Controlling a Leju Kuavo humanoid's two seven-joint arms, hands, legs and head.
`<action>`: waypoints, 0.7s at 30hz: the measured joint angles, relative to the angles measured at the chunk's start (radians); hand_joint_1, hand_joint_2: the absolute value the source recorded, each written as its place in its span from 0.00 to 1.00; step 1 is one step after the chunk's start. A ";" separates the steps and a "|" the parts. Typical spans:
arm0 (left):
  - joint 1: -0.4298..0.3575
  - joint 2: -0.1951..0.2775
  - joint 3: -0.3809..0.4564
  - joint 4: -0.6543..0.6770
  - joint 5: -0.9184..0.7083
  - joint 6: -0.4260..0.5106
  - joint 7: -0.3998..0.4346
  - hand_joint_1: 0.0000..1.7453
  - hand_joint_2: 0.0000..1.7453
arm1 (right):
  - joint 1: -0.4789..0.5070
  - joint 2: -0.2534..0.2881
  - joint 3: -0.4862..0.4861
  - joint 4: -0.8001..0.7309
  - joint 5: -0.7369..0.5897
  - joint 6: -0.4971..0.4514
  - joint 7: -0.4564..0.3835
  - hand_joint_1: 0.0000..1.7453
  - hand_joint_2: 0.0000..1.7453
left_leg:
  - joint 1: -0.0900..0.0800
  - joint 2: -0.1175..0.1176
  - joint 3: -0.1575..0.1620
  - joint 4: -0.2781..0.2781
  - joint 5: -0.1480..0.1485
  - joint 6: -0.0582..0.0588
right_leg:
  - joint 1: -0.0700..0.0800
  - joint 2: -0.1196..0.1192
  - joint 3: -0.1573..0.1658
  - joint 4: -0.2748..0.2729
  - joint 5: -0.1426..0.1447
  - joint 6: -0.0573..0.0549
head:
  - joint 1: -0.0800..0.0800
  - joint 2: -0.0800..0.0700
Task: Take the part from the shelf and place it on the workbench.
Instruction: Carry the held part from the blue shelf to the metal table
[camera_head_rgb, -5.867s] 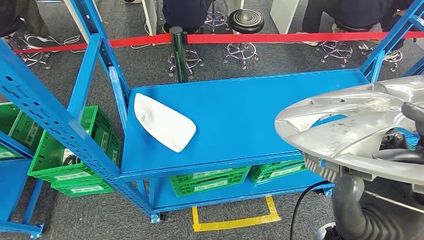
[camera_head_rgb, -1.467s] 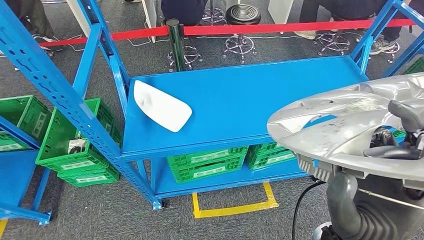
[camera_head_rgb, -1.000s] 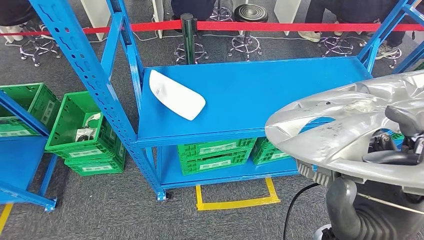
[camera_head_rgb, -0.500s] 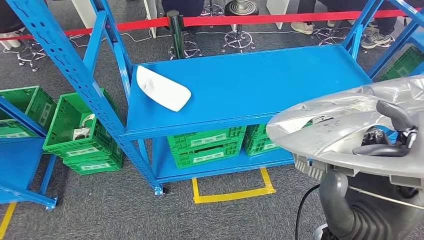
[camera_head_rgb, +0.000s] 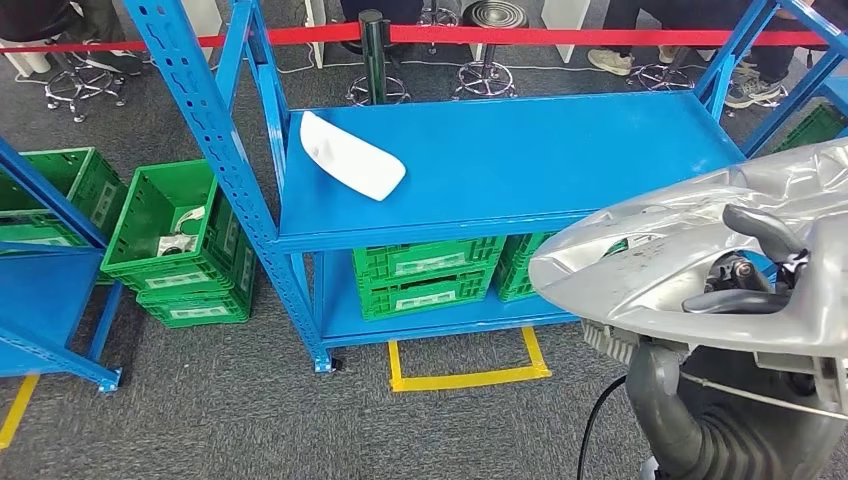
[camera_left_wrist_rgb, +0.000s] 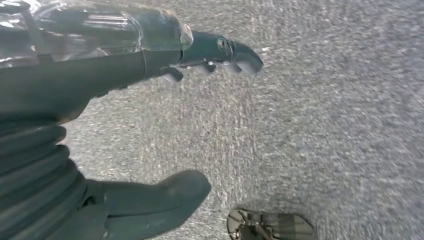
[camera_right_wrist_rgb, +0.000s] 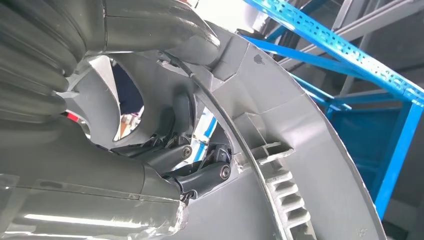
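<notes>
Hubcap (camera_head_rgb: 690, 270) is gripped by the right hand (camera_head_rgb: 760, 275), fingers hooked through a spoke opening (left hand (camera_left_wrist_rgb: 150, 125) hangs empty, fingers apart). Keep it level on the way to the workbench (camera_head_rgb: 520, 160) before lowering.

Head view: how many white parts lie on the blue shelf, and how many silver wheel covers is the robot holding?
white part: 1
silver wheel cover: 1
Total: 2
</notes>
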 joint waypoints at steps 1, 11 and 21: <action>0.000 -0.004 0.000 0.000 0.000 0.002 -0.008 0.00 1.00 | -0.006 -0.002 0.000 -0.001 0.003 0.004 0.003 1.00 1.00 | 0.000 0.000 -0.005 0.001 0.005 -0.002 | 0.001 0.000 0.043 -0.065 0.031 -0.004 | 0.002 0.000; 0.001 -0.019 0.000 0.000 0.000 0.004 -0.019 0.00 1.00 | -0.032 -0.010 0.000 -0.002 0.010 0.009 0.009 1.00 1.00 | 0.000 -0.002 -0.083 0.151 -0.092 -0.052 | 0.003 -0.005 0.131 -0.290 0.122 -0.060 | -0.013 0.000; 0.000 -0.021 0.000 0.000 0.000 0.004 -0.036 0.00 1.00 | -0.040 -0.009 0.000 -0.002 0.013 0.011 0.012 1.00 1.00 | -0.005 -0.005 0.083 -0.003 -0.067 -0.027 | 0.011 -0.007 0.059 -0.247 0.153 -0.039 | -0.034 0.000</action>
